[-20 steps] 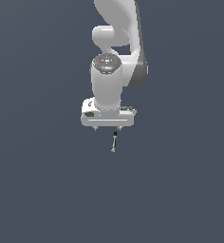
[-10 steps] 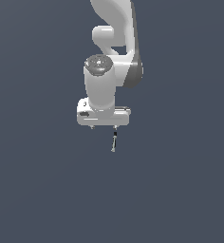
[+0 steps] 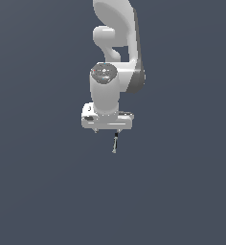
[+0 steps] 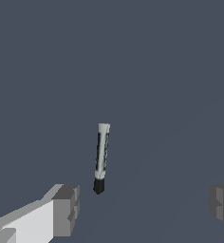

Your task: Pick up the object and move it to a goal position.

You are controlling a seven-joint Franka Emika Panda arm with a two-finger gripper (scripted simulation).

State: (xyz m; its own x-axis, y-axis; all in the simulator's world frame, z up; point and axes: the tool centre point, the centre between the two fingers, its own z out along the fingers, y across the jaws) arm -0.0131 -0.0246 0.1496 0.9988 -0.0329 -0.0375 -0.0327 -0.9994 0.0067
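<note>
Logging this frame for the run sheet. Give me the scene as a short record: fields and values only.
arm: white Panda, reaching down
tool: open, fingers wide apart
object: thin stick, dark at one end, pale grey at the other
object vs tool: between the fingers, touching neither in the wrist view
object support: cannot tell
background: plain dark grey

No readable text, labels or numbers in either view.

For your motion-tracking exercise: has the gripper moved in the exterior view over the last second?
Yes. The gripper has shifted slightly downward in the exterior view, judged against the stick, which has kept its place in that view.
</note>
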